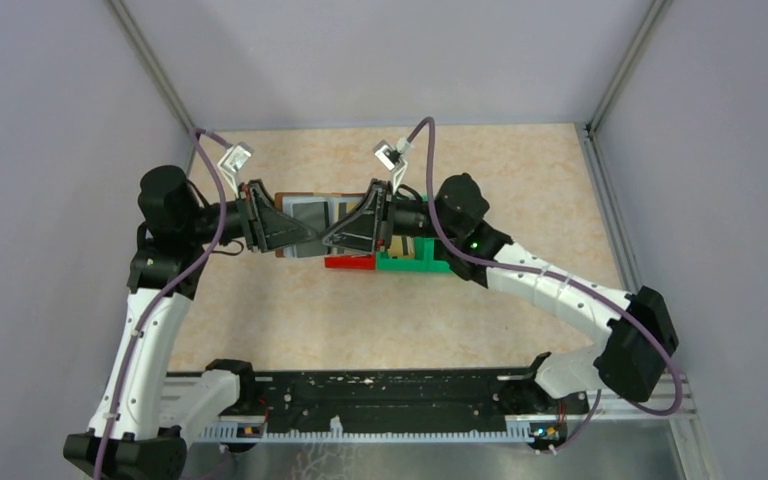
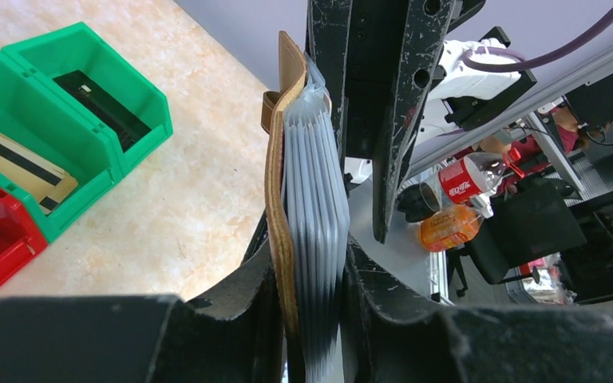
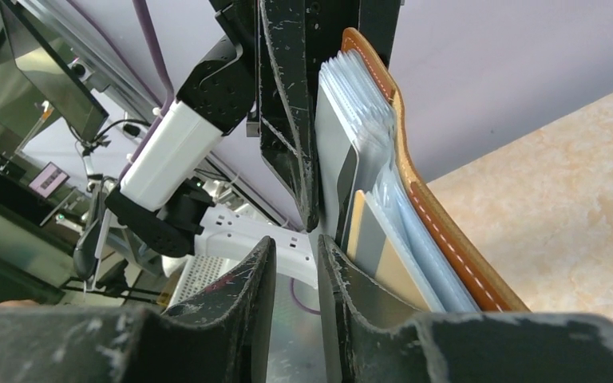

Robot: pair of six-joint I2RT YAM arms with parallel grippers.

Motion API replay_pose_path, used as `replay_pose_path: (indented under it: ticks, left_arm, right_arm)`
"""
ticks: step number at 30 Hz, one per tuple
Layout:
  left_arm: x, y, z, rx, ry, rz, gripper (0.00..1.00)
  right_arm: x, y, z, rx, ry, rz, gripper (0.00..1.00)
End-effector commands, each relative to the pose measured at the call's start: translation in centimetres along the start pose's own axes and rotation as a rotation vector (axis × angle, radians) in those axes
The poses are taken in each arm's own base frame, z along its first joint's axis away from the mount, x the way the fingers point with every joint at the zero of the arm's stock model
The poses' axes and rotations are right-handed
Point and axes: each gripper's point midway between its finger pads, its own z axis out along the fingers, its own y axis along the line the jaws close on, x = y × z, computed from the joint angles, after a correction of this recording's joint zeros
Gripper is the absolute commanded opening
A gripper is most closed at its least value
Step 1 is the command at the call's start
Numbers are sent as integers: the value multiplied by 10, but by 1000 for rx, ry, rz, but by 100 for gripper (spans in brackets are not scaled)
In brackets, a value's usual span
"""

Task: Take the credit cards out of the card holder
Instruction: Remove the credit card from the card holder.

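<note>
Above the table, just far of the bins, the left gripper clamps the card holder flat. The right gripper stands slightly apart beside its pockets, a gold credit card showing.

The left arm and right arm are built alike, with glossy white shells on the long links and bulky matte black housings at the joints. A purple cable trails along each. A tiny green light glows on the right arm. The left claw and right claw are black triangular plates scuffed with pale scratches. Each has a white camera bracket behind it.
</note>
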Motion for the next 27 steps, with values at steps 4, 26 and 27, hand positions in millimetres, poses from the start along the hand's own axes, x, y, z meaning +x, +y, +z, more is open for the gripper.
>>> replay_pose_path:
  ticks: [4,26,27]
  left_arm:
    - [-2,-10,-1,26,2,43,0]
    - [1,-18,-3,50,16,47,0]
    - [1,-18,-3,51,17,43,0]
  right_arm:
    - [0,-1,17,-29,-45,8,21]
    - [-16,-13,-9,119,-38,-77,32]
    - [-16,-12,-8,116,-36,-79,32]
